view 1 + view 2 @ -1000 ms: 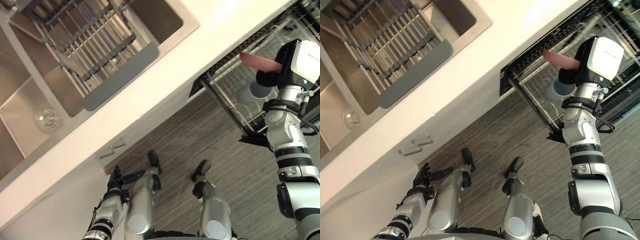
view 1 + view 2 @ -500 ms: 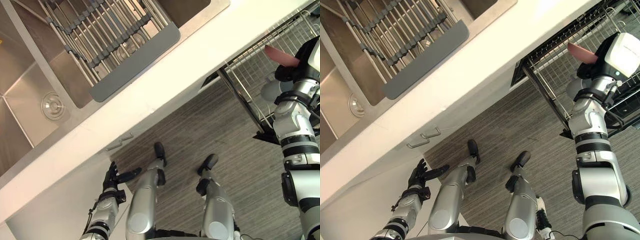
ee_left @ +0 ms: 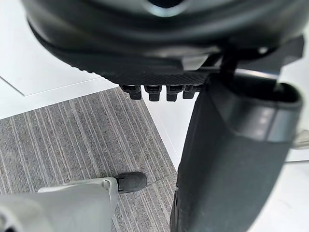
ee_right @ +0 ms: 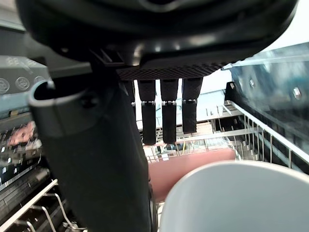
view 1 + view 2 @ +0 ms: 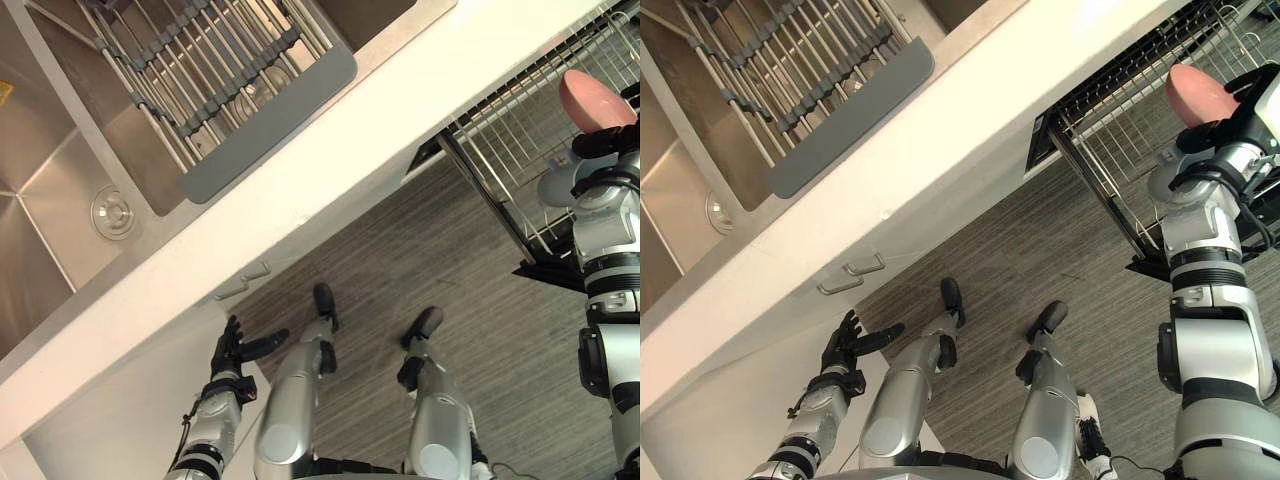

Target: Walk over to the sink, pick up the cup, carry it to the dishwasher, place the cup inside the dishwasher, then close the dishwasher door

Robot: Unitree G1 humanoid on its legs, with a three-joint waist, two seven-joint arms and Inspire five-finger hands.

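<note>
Evidently the placing step is in hand: the pink plate (image 5: 590, 95) is pinched between thumb and fingers of the right hand (image 4: 164, 53) above the dishwasher rack (image 5: 510, 130). Lowering and release are called for next. The left hand (image 5: 235, 350) is held spread, low by the cabinet.

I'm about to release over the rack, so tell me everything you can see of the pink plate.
The pink plate looks plain, smooth and matte, probably plastic, with no handle or print visible. The right hand holds it in the air, dark fingers curled against its side. It lies tipped rather than upright, with a rounded side towards the head camera. I cannot tell whether that side is the underside or the top. It hangs over the pulled-out wire dishwasher rack, apparently touching only the hand, near a grey cup in the rack.
</note>
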